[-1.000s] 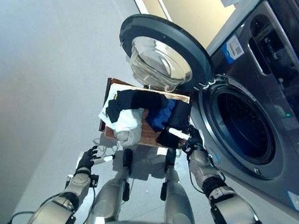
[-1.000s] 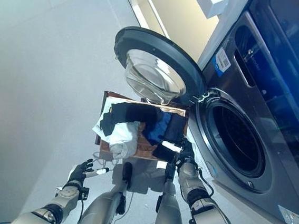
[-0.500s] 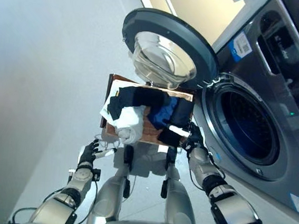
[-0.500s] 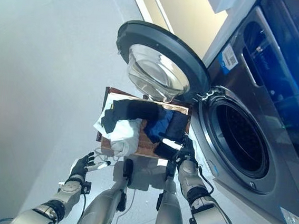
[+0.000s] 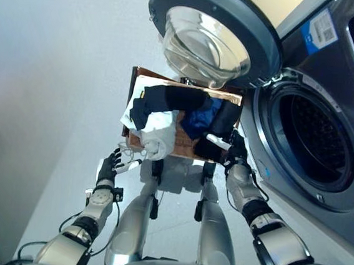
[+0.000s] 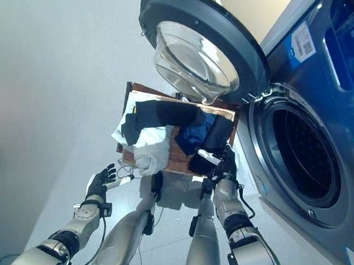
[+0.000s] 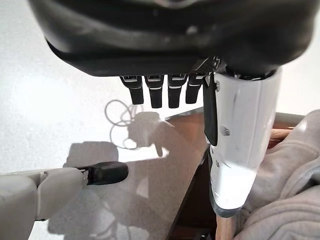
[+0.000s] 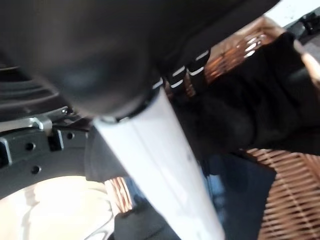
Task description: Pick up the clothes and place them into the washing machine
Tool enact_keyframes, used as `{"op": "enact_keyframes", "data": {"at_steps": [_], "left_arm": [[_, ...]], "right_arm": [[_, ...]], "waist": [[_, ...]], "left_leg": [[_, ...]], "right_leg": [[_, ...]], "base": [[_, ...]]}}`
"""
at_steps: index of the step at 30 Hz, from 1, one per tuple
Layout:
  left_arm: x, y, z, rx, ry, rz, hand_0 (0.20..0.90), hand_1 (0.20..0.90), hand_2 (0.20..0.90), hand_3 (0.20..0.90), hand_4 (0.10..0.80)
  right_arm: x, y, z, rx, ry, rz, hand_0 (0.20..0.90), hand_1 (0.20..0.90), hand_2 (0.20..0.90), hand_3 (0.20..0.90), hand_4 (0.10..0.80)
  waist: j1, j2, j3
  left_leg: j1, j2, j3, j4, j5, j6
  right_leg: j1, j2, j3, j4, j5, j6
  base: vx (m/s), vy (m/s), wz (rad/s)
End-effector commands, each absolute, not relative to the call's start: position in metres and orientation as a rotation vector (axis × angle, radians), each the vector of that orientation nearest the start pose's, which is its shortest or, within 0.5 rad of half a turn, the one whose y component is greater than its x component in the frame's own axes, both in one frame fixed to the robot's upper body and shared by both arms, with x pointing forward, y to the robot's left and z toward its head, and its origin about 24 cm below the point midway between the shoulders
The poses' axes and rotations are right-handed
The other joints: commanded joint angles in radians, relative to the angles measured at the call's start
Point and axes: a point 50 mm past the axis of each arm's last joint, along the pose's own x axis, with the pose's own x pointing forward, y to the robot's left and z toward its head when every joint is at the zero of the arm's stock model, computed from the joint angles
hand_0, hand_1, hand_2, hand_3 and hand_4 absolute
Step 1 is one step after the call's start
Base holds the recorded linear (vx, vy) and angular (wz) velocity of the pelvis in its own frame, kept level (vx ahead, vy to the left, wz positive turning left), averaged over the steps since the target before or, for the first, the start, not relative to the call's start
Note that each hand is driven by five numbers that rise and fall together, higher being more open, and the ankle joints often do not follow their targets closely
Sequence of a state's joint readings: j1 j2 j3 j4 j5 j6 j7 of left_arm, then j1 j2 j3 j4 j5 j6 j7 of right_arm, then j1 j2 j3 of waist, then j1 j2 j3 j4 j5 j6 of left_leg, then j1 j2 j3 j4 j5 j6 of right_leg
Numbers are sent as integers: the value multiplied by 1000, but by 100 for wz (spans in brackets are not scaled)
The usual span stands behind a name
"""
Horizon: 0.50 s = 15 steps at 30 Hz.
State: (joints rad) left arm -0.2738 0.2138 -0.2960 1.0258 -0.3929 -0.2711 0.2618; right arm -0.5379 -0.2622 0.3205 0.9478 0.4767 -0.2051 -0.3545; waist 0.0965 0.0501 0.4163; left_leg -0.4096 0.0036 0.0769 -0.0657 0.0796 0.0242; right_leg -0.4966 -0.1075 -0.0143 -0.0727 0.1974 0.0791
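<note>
A brown wicker basket (image 6: 179, 153) stands on the floor before the washing machine. It holds a long black garment (image 6: 166, 114), a white garment (image 6: 150, 152), a blue one (image 6: 196, 131) and a second black garment (image 6: 216, 133) at its right end. My right hand (image 6: 225, 168) rests at that right-end black garment (image 8: 240, 115), fingers straight against the cloth, white thumb (image 8: 165, 155) sticking out. My left hand (image 6: 100, 184) hovers open just off the basket's near left corner, its fingers (image 7: 160, 90) holding nothing.
The washer's round door (image 6: 198, 37) stands swung open above the basket's far side. Its dark drum opening (image 6: 303, 157) lies to the right of the basket. Pale floor stretches to the left.
The whole picture has shifted, so the camera moved. My left hand has come a little nearer to the basket's corner. The right hand stays at the black garment.
</note>
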Motion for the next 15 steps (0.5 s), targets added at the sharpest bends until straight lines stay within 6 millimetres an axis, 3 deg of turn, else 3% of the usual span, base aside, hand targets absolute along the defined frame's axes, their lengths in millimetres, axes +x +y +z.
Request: {"op": "enact_keyframes", "data": {"at_steps": [1, 7, 8, 15], "left_arm": [[245, 202, -76, 107, 440, 253, 900, 900, 900, 900, 800], [256, 202, -58, 77, 340, 255, 900, 900, 900, 900, 800], [259, 203, -53, 69, 314, 256, 900, 900, 900, 900, 800], [267, 203, -41, 59, 260, 257, 900, 900, 900, 900, 800]], "right_arm": [[351, -179, 39, -10, 98, -261, 900, 900, 900, 900, 800], [368, -181, 73, -7, -6, -278, 900, 900, 900, 900, 800], [373, -181, 87, -2, -48, -281, 900, 900, 900, 900, 800], [386, -181, 120, -11, -134, -290, 900, 900, 900, 900, 800]], "waist": [[25, 38, -1], [35, 49, 25], [35, 50, 35], [46, 50, 53]], "left_leg": [[-73, -26, 16, 4, 39, -40], [-131, -31, 12, 7, 47, -40], [-149, -32, 13, 10, 48, -39], [-201, -34, 13, 32, 43, -35]], "right_leg": [[1, 9, 66, 123, -95, 19], [-62, 8, 65, 133, -87, 19], [-81, 8, 66, 136, -83, 21], [-130, 7, 70, 149, -81, 21]], "base": [[-45, 34, 4], [-44, 30, 6], [-35, 30, 12], [-16, 16, 2]]}}
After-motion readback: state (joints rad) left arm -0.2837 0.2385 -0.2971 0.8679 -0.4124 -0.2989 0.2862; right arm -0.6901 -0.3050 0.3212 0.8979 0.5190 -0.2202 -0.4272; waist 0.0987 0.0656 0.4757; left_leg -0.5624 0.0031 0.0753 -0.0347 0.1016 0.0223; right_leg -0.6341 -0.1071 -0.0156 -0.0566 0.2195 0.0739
